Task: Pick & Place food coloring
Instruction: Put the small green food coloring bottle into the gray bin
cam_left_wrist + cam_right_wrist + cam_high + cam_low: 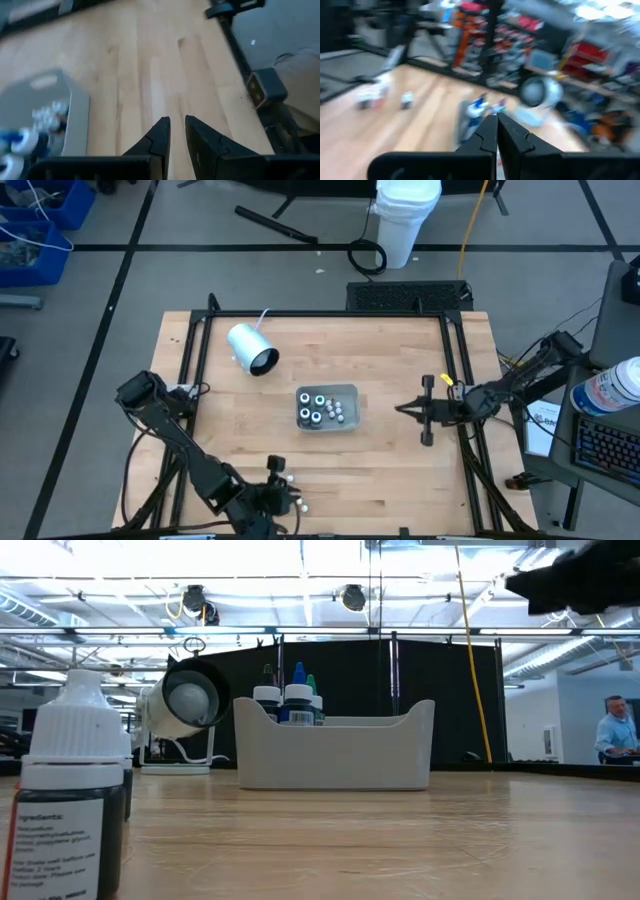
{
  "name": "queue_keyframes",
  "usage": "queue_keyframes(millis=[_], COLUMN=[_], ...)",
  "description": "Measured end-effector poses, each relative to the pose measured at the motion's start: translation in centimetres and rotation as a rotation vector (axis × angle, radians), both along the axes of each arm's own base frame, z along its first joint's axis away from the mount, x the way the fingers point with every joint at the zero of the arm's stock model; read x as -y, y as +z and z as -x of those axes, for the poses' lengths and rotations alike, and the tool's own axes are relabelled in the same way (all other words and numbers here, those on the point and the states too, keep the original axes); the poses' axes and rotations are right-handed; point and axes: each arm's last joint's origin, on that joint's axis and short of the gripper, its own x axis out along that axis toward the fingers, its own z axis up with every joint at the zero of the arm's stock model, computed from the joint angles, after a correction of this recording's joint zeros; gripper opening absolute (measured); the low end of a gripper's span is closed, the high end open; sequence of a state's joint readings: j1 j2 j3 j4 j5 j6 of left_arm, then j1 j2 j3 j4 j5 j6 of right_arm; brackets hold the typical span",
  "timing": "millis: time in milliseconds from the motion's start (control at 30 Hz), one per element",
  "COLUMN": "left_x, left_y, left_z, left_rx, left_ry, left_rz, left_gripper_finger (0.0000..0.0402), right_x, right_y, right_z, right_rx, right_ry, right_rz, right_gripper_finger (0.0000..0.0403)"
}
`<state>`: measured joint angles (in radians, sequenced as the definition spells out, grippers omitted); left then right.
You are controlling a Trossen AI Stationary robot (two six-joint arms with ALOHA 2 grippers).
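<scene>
The shallow grey tray (350, 392) (335, 755) sits mid-table with several food coloring bottles (318, 408) (290, 705) standing in it. A few more bottles (290, 480) (65, 790) stand on the wood near the table's near edge. My left gripper (275, 470) (177, 125) hovers just beside those loose bottles, above the table. Its fingers are a narrow gap apart with nothing between them. My right gripper (405, 410) (496, 117) hangs level to the right of the tray, pointing at it, shut and empty.
A white-and-grey cylinder (252, 348) (185, 700) with a cord lies on its side at the far left of the tray. Black frame rails (455, 370) run along the table's edges. A person (612, 730) stands in the room behind the table, far right.
</scene>
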<state>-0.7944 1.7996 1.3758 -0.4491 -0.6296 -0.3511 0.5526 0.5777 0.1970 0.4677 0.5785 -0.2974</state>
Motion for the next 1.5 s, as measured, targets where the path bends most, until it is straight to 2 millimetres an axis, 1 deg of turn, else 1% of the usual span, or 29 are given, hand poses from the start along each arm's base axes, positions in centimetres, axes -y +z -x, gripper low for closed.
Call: queue_keyframes(millis=[100, 167, 233, 400, 467, 567, 700, 833, 967, 1100, 1200, 1300, 1367, 1433, 1500], left_x=[-0.7, -1.0, -1.1, -1.0, -0.5, 0.7, 1.5, 1.5, 1.2, 0.5, -0.6, -2.1, -3.1, -3.9, -4.5], left_y=[0.2, 0.0, 0.0, 0.0, 0.0, 0.2, 0.4, 0.4, 0.4, 0.3, 0.1, -0.4, -0.7, -1.1, -1.4], left_z=[-0.2, -0.4, -0.5, -0.4, 0.0, 0.9, 1.6, 1.6, 1.3, 0.9, 0.3, -0.5, -1.0, -1.6, -1.8], left_rx=[-0.078, -0.127, -0.135, -0.146, -0.139, -0.107, -0.048, -0.043, -0.045, -0.037, -0.066, -0.186, -0.278, -0.355, -0.417], left_ry=[0.063, 0.057, 0.043, -0.029, -0.094, -0.177, -0.167, -0.163, -0.154, -0.082, 0.037, 0.093, 0.098, 0.088, 0.075], left_rz=[0.092, 0.135, 0.138, 0.080, 0.020, -0.062, -0.094, -0.096, -0.098, -0.118, -0.040, 0.082, 0.149, 0.200, 0.206], left_gripper_finger=[0.0067, 0.0067, 0.0067, 0.0067, 0.0067, 0.0067, 0.0067, 0.0067, 0.0067, 0.0067, 0.0067, 0.0067, 0.0067, 0.0067, 0.0067], right_x=[0.3, 0.4, 0.3, 0.2, 0.2, 0.3, 0.8, 1.5, 2.4, 2.6, 2.9, 3.0, 3.0, 3.0, 3.0], right_y=[-0.3, -0.5, -0.7, -0.8, -1.2, -1.9, -1.6, -1.5, -1.2, -2.4, -2.0, -2.0, -2.0, -2.0, -2.0], right_z=[0.7, 1.1, 1.3, 1.5, 1.5, 1.5, 1.5, 1.9, 2.6, 2.9, 3.2, 3.3, 3.3, 3.3, 3.3], right_rx=[-0.058, -0.090, -0.118, -0.080, -0.068, -0.087, -0.052, -0.049, -0.003, 0.002, 0.050, 0.063, 0.065, 0.060, 0.059], right_ry=[0.079, 0.119, 0.164, 0.237, 0.259, 0.249, 0.225, 0.247, 0.219, 0.256, 0.256, 0.245, 0.245, 0.245, 0.245], right_rz=[-0.067, -0.099, -0.114, -0.149, -0.172, -0.187, -0.181, -0.168, -0.221, -0.219, -0.235, -0.215, -0.210, -0.215, -0.220], right_gripper_finger=[0.0000, 0.0000, 0.0000, 0.0000, 0.0000, 0.0000, 0.0000, 0.0000, 0.0000, 0.0000, 0.0000, 0.0000, 0.0000, 0.0000, 0.0000])
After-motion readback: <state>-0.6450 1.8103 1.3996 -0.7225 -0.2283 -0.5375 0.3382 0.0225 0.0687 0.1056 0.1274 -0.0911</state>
